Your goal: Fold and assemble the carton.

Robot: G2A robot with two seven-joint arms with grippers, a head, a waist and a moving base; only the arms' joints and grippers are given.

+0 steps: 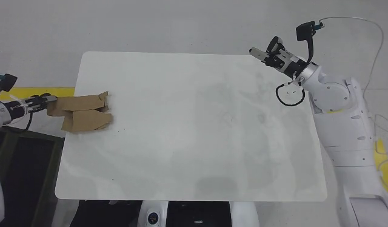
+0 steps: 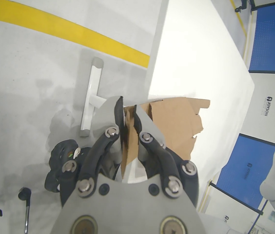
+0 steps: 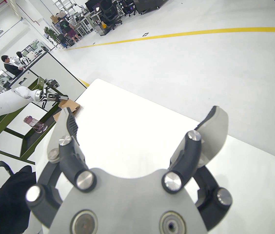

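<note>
A flat brown cardboard carton (image 1: 85, 111) lies at the left edge of the white table (image 1: 194, 142), partly overhanging it. My left gripper (image 1: 50, 99) is shut on the carton's outer flap, just off the table's left side. In the left wrist view the carton (image 2: 174, 122) runs out from between the pads (image 2: 119, 113) onto the table. My right gripper (image 1: 267, 50) hovers open above the far right corner of the table, holding nothing; in its own view the open gripper (image 3: 140, 118) faces across the table toward the distant carton (image 3: 70, 104).
A dark green frame stand (image 3: 18, 132) with a pink bottle (image 3: 34, 122) on it sits off the table's left side. A white table foot (image 2: 91, 93) and a yellow floor line (image 2: 66, 30) lie below the left edge.
</note>
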